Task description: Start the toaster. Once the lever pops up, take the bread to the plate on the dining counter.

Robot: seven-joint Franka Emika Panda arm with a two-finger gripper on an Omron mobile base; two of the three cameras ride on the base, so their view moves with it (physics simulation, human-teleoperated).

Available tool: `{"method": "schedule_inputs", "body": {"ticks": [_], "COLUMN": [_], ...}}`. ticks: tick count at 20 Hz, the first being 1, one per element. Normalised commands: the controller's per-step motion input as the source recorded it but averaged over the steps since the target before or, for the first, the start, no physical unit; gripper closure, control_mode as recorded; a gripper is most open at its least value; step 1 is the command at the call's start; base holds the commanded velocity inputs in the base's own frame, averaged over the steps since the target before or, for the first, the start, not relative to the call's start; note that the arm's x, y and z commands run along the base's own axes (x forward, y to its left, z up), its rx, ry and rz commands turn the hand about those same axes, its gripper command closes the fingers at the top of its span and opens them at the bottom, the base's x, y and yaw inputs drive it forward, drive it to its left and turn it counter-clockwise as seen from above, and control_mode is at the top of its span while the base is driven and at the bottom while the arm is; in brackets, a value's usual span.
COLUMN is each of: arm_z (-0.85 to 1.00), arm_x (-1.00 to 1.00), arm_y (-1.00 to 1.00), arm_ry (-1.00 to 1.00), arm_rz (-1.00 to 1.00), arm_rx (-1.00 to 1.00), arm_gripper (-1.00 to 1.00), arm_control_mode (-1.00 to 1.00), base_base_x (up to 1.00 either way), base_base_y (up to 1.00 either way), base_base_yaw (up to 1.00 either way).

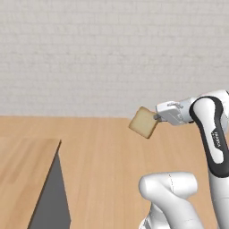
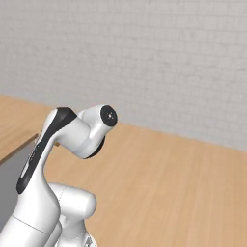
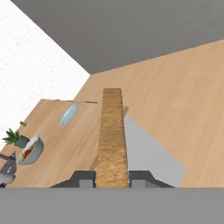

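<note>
1. My gripper (image 1: 156, 117) is clamped on the bread (image 1: 144, 122), holding it in the air above the floor.
2. The counter (image 1: 22, 165) lies to my left.
3. The plate (image 3: 69, 114) rests on that counter.

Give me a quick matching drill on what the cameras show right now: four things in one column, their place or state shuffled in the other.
Things:
1. bread
2. plate
3. fruit bowl
4. potted plant

Place or state:
A. lying bare on the dining counter, farther along it than the bowl
B. clamped edge-on in the gripper, off the counter
C. right beside the bowl
D. on the counter between plant and plate

Pairs: 1-B, 2-A, 3-D, 4-C
</note>
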Motion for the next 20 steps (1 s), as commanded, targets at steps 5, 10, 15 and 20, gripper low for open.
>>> {"method": "schedule_inputs", "body": {"ticks": [5,10,15,20], "arm_z": [0.00,0.00,0.00,0.00], "arm_x": [0.00,0.00,0.00,0.00], "arm_y": [0.00,0.00,0.00,0.00], "arm_ry": [0.00,0.00,0.00,0.00], "arm_rz": [0.00,0.00,0.00,0.00], "arm_rx": [0.00,0.00,0.00,0.00], "arm_gripper": [1.00,1.00,1.00,1.00], "arm_control_mode": [1.00,1.00,1.00,1.00], "base_base_x": [1.00,1.00,0.95,0.87], "base_base_y": [-0.40,-0.25,-0.07,0.00], "base_base_yaw": [0.04,0.06,0.06,0.20]}}
